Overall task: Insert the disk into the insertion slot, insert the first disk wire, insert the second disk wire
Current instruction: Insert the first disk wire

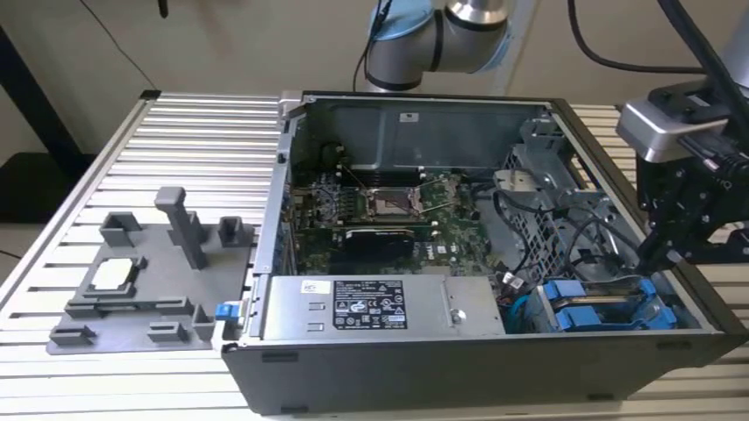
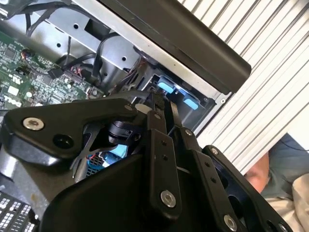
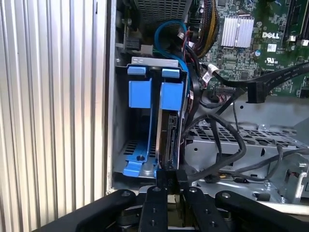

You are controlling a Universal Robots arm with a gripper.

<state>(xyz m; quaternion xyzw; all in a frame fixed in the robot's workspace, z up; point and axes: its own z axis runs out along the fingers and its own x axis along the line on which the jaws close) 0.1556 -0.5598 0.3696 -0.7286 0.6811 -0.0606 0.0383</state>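
Disk (image 3: 169,133) upright in blue carrier (image 3: 172,96) inside insertion slot (image 3: 133,147), w/ jaws pinched together at its edge

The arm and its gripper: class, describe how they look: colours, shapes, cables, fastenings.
In the exterior view the arm is a silver-grey tube with rounded joints and light blue caps; black cables run near it, and a silver-grey block sits above the black gripper. In both wrist views the gripper is matt black, built of flat linked bars joined by silver screws.
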